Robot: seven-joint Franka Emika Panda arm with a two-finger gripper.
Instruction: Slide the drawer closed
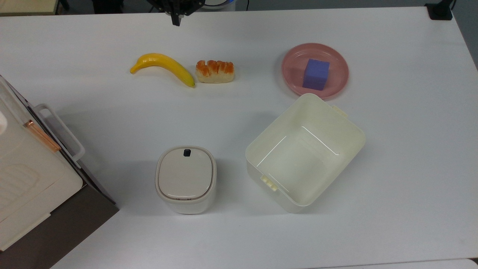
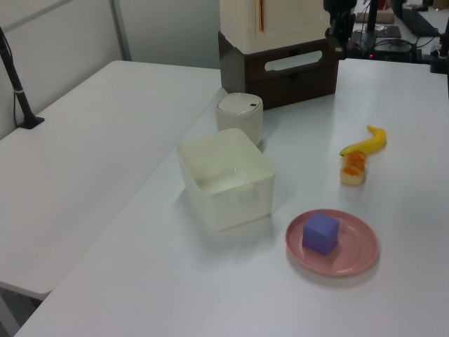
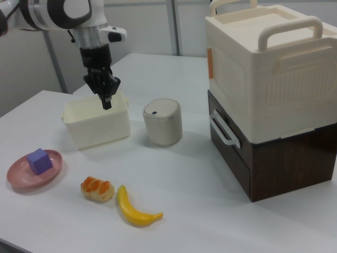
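1. The drawer (image 3: 230,150) sits in the dark brown wooden cabinet (image 3: 284,158) under a cream lidded box (image 3: 266,71), at the right view's right. Its front panel looks flush with the cabinet face, so I judge it closed or nearly so.
2. Its white loop handle (image 3: 222,127) stands proud of the panel and also shows at the top view's left edge (image 1: 61,129).
3. The gripper (image 3: 105,95) hangs in the air well apart from the drawer; its fingers look pressed together, holding nothing.
4. Judgement: the drawer is rigid wood on runners, fairly light and not fragile. A flat push on the panel beside the handle, straight along the runners, should suit; an off-centre push may rack it.
5. A banana (image 1: 163,67) and a bread roll (image 1: 215,71) lie near the top view's upper middle.
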